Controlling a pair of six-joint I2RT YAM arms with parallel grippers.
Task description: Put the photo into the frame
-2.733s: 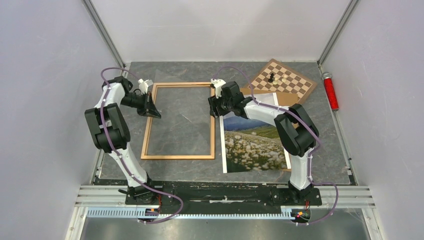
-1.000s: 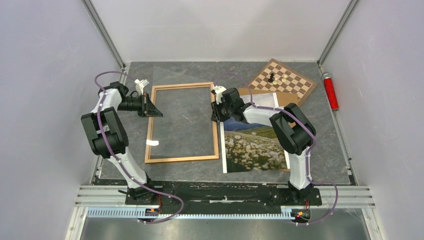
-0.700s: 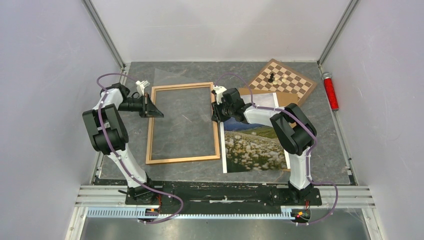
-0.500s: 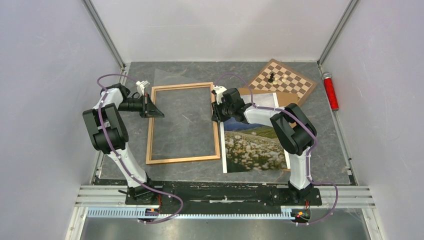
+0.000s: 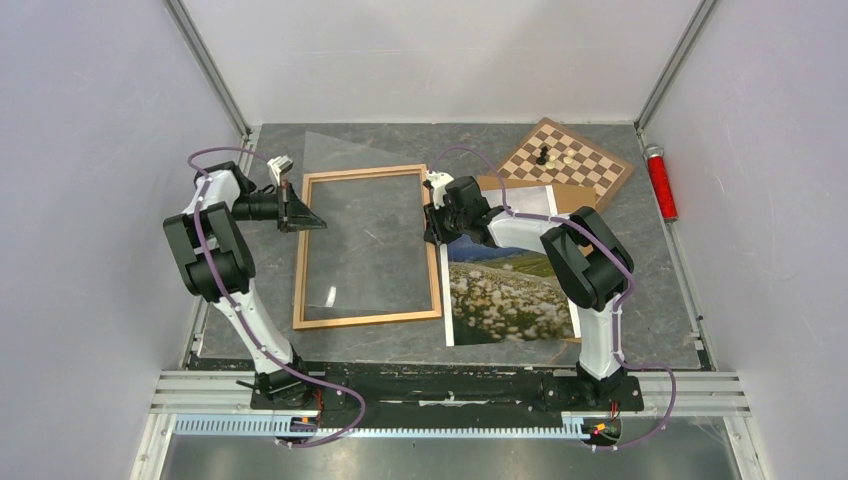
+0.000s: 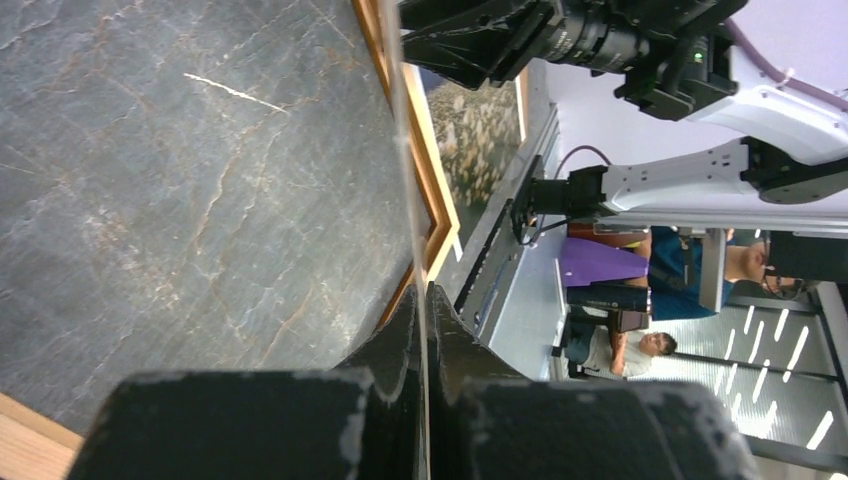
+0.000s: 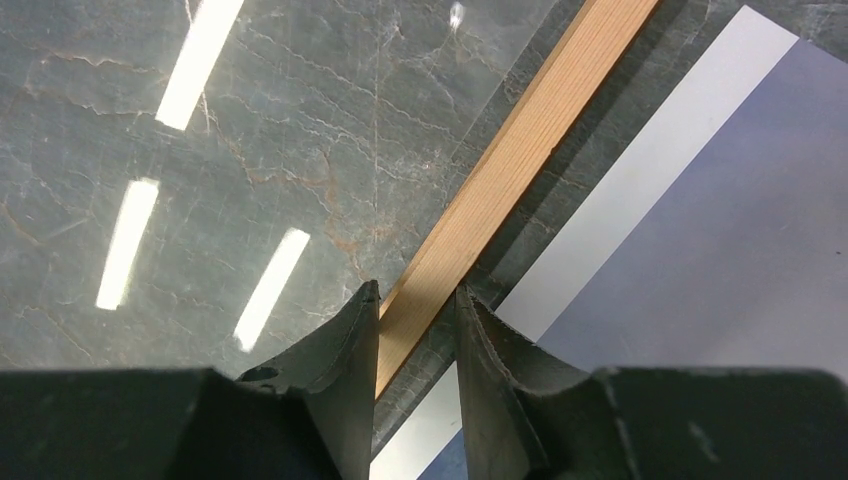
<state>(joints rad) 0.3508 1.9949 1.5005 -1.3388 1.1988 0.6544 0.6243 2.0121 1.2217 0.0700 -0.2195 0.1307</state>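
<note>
left gripper (image 6: 421, 295): jaws pressed together, wrist rolled sideways | right gripper (image 7: 417, 290): jaws part-closed, pointing down

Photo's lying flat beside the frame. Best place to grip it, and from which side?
Likely the near edge of the photo, approached from the robot's side: it lies flat, face up, so only an edge can be pinched. The left edge crowds the frame; the right arm overhangs the far end.

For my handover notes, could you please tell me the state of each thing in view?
Frame: lying flat, nothing in it, right rail clamped.
Pane: pinched at one edge, raised over the frame.
Photo: face up beside the frame, not yet in.
Chessboard: lying flat.
Left tool: shut on the pane.
Right tool: shut on the frame.
</note>
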